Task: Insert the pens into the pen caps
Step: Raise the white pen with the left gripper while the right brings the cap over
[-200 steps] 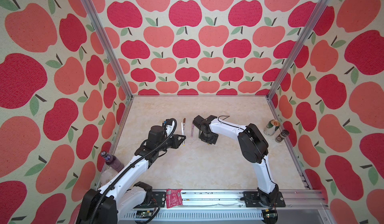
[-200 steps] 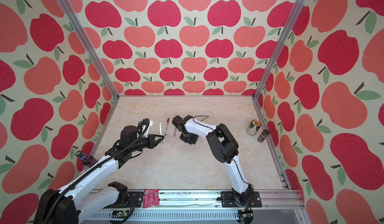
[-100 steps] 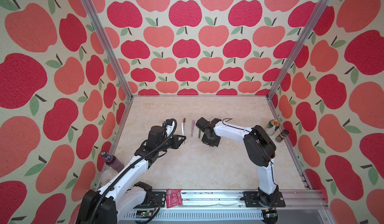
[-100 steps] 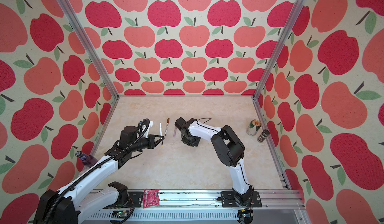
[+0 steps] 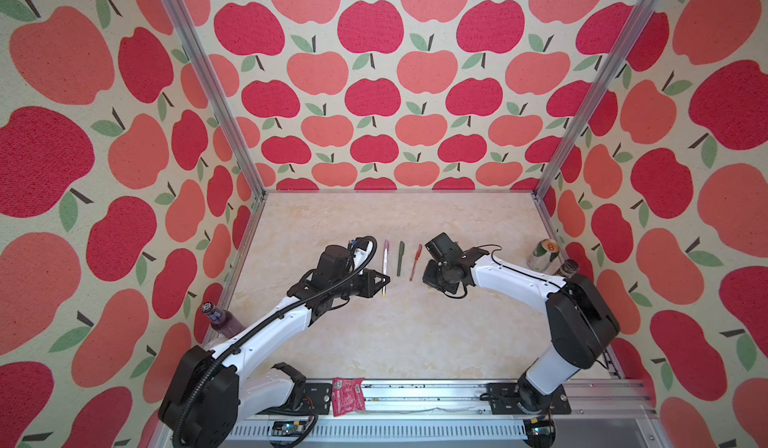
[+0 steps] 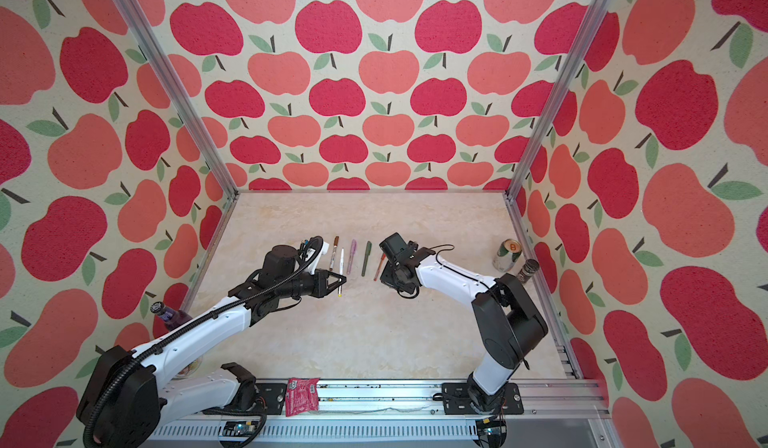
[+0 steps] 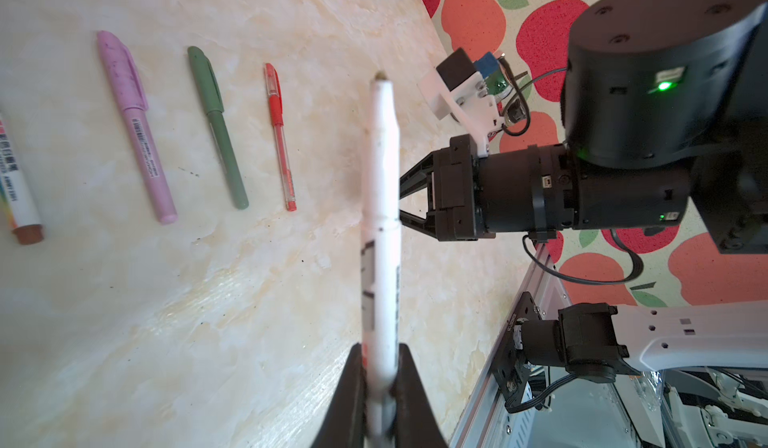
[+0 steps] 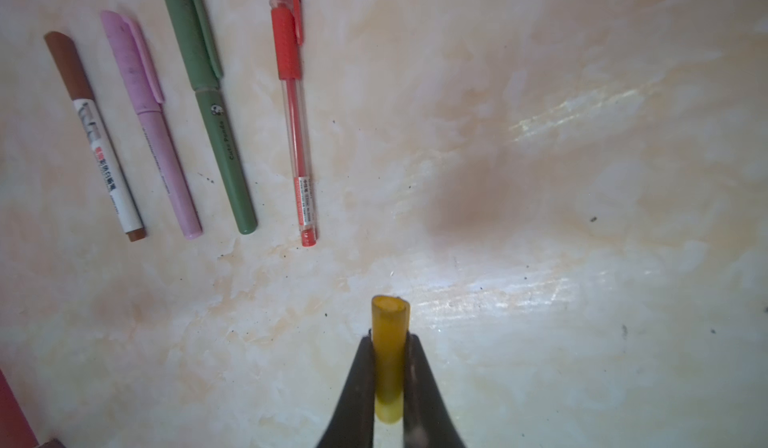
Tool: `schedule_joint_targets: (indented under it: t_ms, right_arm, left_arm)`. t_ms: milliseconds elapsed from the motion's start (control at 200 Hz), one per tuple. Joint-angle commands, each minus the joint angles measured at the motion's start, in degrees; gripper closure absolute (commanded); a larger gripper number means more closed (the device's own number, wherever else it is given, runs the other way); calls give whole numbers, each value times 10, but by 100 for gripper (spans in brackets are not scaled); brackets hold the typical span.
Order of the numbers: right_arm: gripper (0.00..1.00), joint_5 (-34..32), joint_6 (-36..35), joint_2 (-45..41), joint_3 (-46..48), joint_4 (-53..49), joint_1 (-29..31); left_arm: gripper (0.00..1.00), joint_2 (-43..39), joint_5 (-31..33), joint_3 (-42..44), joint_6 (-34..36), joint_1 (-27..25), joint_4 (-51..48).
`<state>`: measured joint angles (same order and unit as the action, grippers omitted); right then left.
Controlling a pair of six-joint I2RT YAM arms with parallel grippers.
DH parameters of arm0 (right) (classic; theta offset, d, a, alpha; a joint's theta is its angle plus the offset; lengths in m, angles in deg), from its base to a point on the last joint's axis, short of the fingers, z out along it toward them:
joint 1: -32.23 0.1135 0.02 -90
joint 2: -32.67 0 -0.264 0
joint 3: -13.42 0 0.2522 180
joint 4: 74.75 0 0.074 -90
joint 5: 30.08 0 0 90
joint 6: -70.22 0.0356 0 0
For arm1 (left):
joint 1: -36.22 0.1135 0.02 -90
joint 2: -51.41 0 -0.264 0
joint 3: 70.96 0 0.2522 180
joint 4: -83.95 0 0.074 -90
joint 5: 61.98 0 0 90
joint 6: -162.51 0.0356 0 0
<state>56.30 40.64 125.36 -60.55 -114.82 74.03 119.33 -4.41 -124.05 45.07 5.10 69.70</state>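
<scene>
My left gripper (image 7: pixel 380 348) is shut on a white pen (image 7: pixel 380 217), which is held above the table with its uncapped tip free. My right gripper (image 8: pixel 390 342) is shut on a yellow pen cap (image 8: pixel 390 321) with the open end facing outward. In the left wrist view the right gripper's fingers (image 7: pixel 419 223) point at the white pen from just behind it. In both top views the grippers (image 5: pixel 386 277) (image 6: pixel 388 282) face each other a short way apart. The brown-capped (image 8: pixel 93 134), lilac (image 8: pixel 151 126), green (image 8: pixel 208 101) and red (image 8: pixel 293 113) pens lie capped in a row.
A drink can (image 5: pixel 544 255) and a dark jar (image 5: pixel 569 267) stand by the right wall. A purple bottle (image 5: pixel 218 317) stands at the left wall. A red packet (image 5: pixel 348 396) lies on the front rail.
My right gripper has drawn away from the pen row, to the right and slightly nearer the front. The left arm has moved to the right with the white pen.
</scene>
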Motion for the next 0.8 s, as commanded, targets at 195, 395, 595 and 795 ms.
schedule_joint_targets:
  t_ms: [195, 395, 595, 795]
  right_arm:
    - [100, 58, -65, -115, 70, 104, -60]
    - [100, 73, -86, -164, 92, 131, -90]
    - [100, 109, -78, -187, 99, 163, -105]
    - [100, 143, -65, -193, 101, 201, -105]
  left_arm:
    - [95, 80, -59, -44, -14, -38, 38]
    - [95, 128, -72, -70, -19, -68, 35]
    - [96, 174, -96, -94, -22, -96, 41]
    - [96, 209, -118, -105, -43, -109, 74]
